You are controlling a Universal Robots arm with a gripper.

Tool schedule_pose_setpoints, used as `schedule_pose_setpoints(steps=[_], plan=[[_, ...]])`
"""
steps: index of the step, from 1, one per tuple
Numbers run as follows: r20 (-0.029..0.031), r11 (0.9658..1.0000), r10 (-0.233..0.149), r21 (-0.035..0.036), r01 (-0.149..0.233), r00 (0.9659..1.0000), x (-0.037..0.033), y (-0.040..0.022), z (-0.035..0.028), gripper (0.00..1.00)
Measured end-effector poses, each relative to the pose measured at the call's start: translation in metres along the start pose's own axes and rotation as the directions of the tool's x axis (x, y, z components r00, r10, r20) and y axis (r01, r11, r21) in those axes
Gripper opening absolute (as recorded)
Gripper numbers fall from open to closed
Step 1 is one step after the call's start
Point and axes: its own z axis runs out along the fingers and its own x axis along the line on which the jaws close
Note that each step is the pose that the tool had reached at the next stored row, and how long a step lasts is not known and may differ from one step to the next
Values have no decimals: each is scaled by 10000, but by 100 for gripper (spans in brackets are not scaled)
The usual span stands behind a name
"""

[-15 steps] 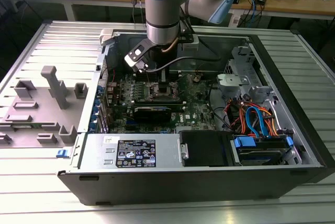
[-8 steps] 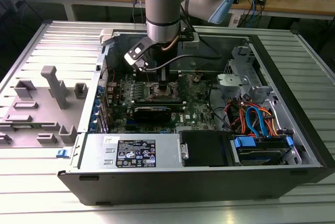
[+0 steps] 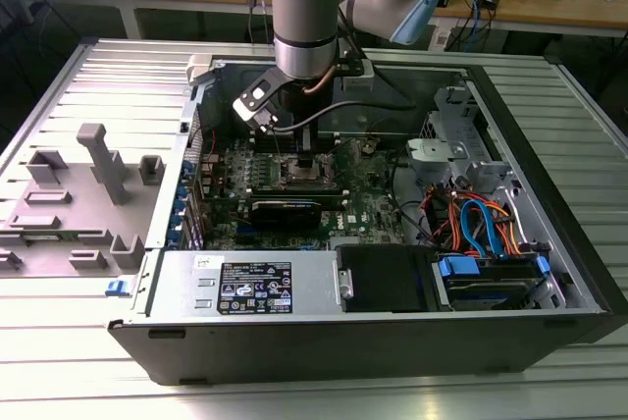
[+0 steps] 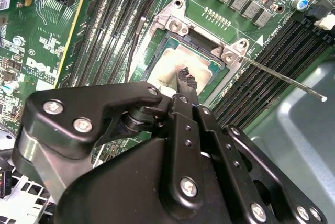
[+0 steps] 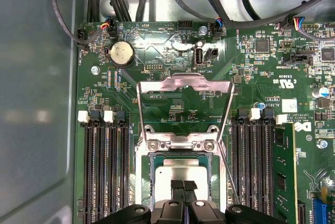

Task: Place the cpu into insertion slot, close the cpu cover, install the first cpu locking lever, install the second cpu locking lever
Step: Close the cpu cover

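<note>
We saw an open computer case (image 3: 392,349) lying on a ribbed metal desk (image 3: 88,371), with the robot arm (image 3: 306,8) reaching down into it from 12 o'clock in the exterior view. The end effector (image 3: 306,161) hung over the green board (image 3: 378,199) near the middle of the case. In both wrist views its fingertips (image 5: 178,186) were pressed together, their tip on or just above the cpu (image 5: 180,171); we could not tell whether they touched it. The cpu lay flat in its socket, silver-grey top up. The cpu cover (image 5: 183,81) was swung open on its hinge, away from the socket, leaving the cpu bare. A thin locking lever (image 4: 282,80) stuck out free beside the socket. In the exterior view a grey plastic fixture (image 3: 98,180) sat on the desk at 9 o'clock from the case, and orange and blue cables (image 3: 481,224) lay at 4 o'clock from the end effector.
</note>
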Motion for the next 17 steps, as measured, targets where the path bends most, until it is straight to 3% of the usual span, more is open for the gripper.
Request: schedule_pose_setpoints(steps=[7, 14, 16, 17], plan=[[-1, 10000, 0, 0, 0, 10000, -1, 2, -34, 11], [-2, 10000, -1, 9, 1, 10000, -3, 9, -178, 11], [-46, 9999, 0, 116, 1, 10000, -2, 12, -179, 11], [-45, 9999, 1, 119, 0, 10000, -3, 12, -180, 11]])
